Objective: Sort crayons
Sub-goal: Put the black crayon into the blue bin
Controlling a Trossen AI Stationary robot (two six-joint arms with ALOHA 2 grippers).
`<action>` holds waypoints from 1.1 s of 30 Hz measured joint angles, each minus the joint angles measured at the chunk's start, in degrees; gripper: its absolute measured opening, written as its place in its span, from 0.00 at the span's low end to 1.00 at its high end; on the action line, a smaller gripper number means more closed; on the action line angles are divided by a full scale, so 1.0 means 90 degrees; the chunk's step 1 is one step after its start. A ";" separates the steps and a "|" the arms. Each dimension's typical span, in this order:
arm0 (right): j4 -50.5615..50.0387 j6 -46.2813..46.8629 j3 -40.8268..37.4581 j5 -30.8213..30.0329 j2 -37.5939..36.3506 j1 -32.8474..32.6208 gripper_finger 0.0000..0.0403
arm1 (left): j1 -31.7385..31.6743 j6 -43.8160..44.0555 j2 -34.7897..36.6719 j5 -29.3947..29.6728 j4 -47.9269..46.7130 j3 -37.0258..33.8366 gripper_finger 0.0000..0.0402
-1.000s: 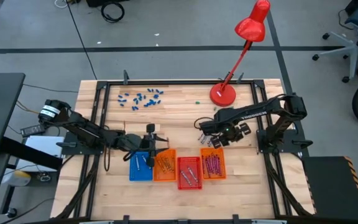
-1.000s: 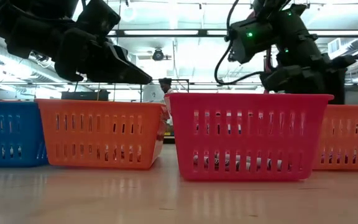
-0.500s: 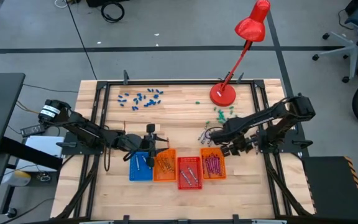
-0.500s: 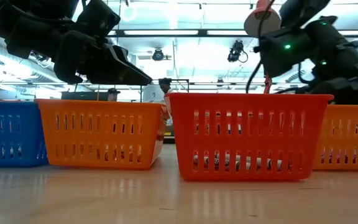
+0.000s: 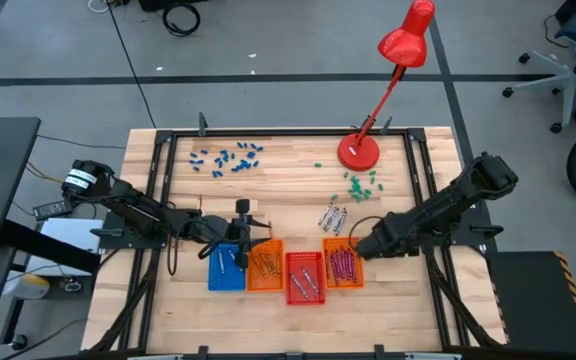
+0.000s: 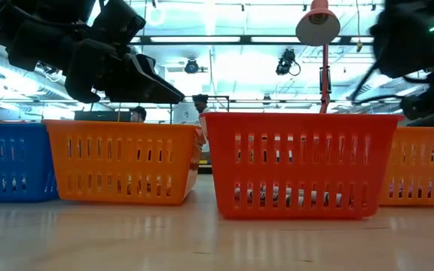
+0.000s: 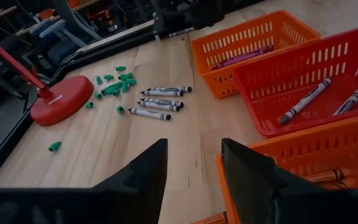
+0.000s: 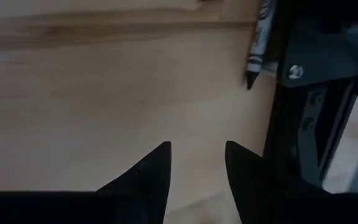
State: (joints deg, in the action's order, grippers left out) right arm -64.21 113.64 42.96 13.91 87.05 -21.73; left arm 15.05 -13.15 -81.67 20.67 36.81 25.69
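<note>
Seeing the right gripper (image 5: pixel 361 245) hanging low just right of the rightmost orange tray (image 5: pixel 355 270), fingers (image 8: pixel 149 177) standing apart over bare table (image 5: pixel 398 300) wood and holding nothing. Seeing the left gripper (image 5: pixel 240 226) hovering over the far ends of the blue tray (image 5: pixel 214 272) and the left orange tray (image 5: pixel 265 280), jaws likewise parted and gripping nothing. Finding most of the loose crayons (image 5: pixel 333 215), a small bunch of silvery grey sticks, lying on the table just beyond the trays, to the far left of the right gripper and near the green bits (image 5: pixel 361 183) and the lamp base (image 5: pixel 358 151). Noting magenta-purple crayons (image 7: pixel 241 57) already lying in the rightmost tray and two grey ones (image 7: pixel 319 99) in the red tray (image 5: pixel 290 262). Judging the step in hand as going for the lone grey stick by the right arm's base. Doing it well probably meaning: coming down over that one stick, turning the wrist so the fingers are crossing the stick's length, keeping the jaws wide until both tips are flanking it, closing near its middle so it is not tipping, and avoiding knocking the arm's base beside it. Then lifting clear of the tray walls before heading for the red tray, judging by the grey ones lying there.
</note>
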 joint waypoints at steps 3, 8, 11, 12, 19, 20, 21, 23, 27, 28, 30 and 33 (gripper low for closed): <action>-0.0052 0.0599 0.0000 -0.0277 -0.0007 -0.0391 0.39 | -0.0002 -0.0008 0.0000 0.0000 0.0008 0.0000 0.41; -0.0038 0.1273 -0.0143 -0.0344 -0.0007 -0.0822 0.39 | -0.0002 -0.0010 0.0000 0.0001 0.0027 0.0000 0.41; 0.0223 0.1589 -0.0292 -0.0494 -0.0007 -0.0993 0.39 | -0.0002 -0.0011 0.0000 0.0000 0.0027 0.0000 0.41; 0.0327 0.1723 -0.0362 -0.0611 -0.0007 -0.1058 0.39 | -0.0001 -0.0011 0.0000 0.0000 0.0027 0.0000 0.41; 0.0750 0.2348 -0.0644 -0.0874 -0.0176 -0.1385 0.39 | -0.0002 -0.0010 0.0000 0.0000 0.0027 0.0000 0.41; 0.0678 0.2351 -0.0650 -0.0844 -0.0186 -0.1396 0.39 | 0.0000 -0.0010 0.0000 0.0000 0.0027 0.0000 0.41; 0.0567 0.2338 -0.0658 -0.0861 -0.0199 -0.1419 0.39 | -0.0002 -0.0010 -0.0001 0.0001 0.0027 0.0000 0.41; 0.0392 0.2280 -0.0656 -0.0870 -0.0221 -0.1481 0.39 | -0.0002 -0.0010 0.0000 0.0000 0.0027 0.0000 0.41; 0.0237 0.2130 -0.0656 -0.0882 -0.0221 -0.1603 0.39 | -0.0001 -0.0010 -0.0001 0.0000 0.0027 0.0000 0.41; 0.0239 0.2140 -0.0656 -0.0882 -0.0221 -0.1623 0.39 | -0.0002 -0.0010 -0.0001 0.0000 0.0027 0.0000 0.41; 0.0227 0.2135 -0.0656 -0.0882 -0.0221 -0.1668 0.39 | 0.0000 -0.0010 0.0000 0.0000 0.0027 0.0000 0.41; 0.0176 0.2214 -0.0656 -0.0942 -0.0221 -0.1754 0.39 | -0.0001 -0.0010 -0.0001 0.0001 0.0027 0.0000 0.41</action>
State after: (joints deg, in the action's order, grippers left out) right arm -62.62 133.57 37.06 5.44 85.06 -37.52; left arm 15.04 -13.23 -81.67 20.67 37.06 25.69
